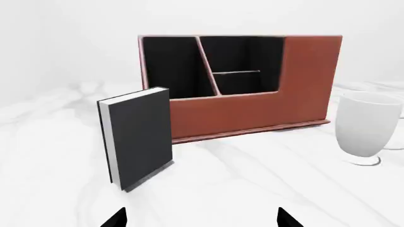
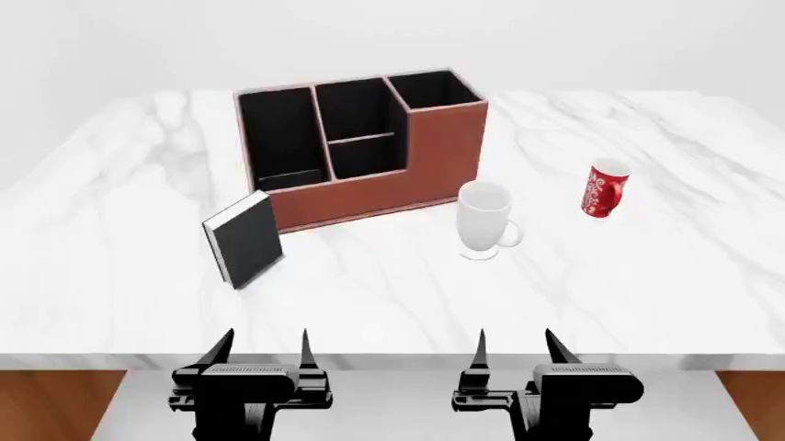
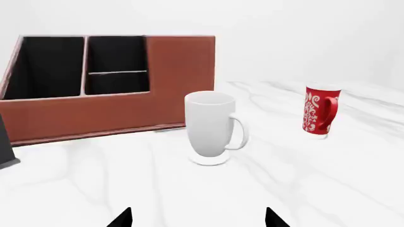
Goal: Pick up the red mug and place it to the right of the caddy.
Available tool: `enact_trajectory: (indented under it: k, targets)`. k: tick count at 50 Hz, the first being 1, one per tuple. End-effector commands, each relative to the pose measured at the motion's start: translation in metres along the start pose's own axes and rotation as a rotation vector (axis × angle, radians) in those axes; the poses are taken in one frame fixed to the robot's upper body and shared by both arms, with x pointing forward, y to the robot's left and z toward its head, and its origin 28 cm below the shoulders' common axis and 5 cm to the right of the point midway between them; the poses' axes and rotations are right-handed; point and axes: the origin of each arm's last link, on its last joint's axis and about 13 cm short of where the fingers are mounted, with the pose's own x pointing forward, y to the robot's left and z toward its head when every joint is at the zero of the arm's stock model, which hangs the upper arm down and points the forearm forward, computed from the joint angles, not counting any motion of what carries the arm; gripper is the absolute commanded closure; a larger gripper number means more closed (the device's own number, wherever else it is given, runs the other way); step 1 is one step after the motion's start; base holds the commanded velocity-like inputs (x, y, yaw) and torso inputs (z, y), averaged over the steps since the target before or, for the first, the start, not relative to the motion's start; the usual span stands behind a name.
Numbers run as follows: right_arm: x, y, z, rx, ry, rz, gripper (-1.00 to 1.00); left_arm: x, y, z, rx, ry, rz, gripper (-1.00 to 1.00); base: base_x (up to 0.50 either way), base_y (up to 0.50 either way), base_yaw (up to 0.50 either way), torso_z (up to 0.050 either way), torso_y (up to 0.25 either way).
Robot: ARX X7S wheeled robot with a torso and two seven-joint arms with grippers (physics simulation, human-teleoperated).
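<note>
Standing upright right of the caddy (image 2: 368, 147), the red mug (image 2: 604, 189) waits; both grippers spread, empty.

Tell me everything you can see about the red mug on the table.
The red mug is a small, slightly tapered cylinder, glossy red with a white swirly pattern, a white inside and a red loop handle that shows in the right wrist view. It stands upright on the white marble table, alone, to the right of the white glass mug and the caddy. Nothing touches it but the tabletop; both claws are far from it.
</note>
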Motion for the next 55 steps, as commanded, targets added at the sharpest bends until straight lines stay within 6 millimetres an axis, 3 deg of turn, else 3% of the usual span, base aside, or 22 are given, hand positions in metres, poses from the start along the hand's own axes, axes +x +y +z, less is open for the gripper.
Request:
enact_trajectory:
  k: [1,10,20,44,55]
  targets:
    - [0.0008,-0.0008,0.0007,0.05,0.029,-0.001,-1.0,-0.0009,-0.0005,-0.0013,0.012,0.0,-0.012,-1.0,0.0,-0.5,0.0,0.0,0.0]
    - [-0.0013,0.0026,-0.0014,0.013,0.034,0.028,-1.0,-0.0023,-0.0021,-0.0043,0.047,-0.006,-0.015,-1.0,0.06,-0.5,0.0,0.0,0.0]
    - [-0.0028,0.0037,0.0,0.017,0.008,0.051,-1.0,-0.0019,-0.002,-0.0035,0.045,-0.01,-0.013,-1.0,0.01,-0.02,0.0,0.0,0.0]
    - [-0.0028,0.0032,0.0001,0.021,0.005,0.035,-1.0,-0.0026,-0.0021,-0.0038,0.048,-0.014,-0.012,-1.0,0.0,-0.49,0.0,0.0,0.0]
    - [-0.0028,0.0033,0.0009,0.016,0.009,0.022,-1.0,-0.0031,-0.002,-0.0033,0.052,-0.018,-0.007,-1.0,0.0,-0.21,0.0,0.0,0.0]
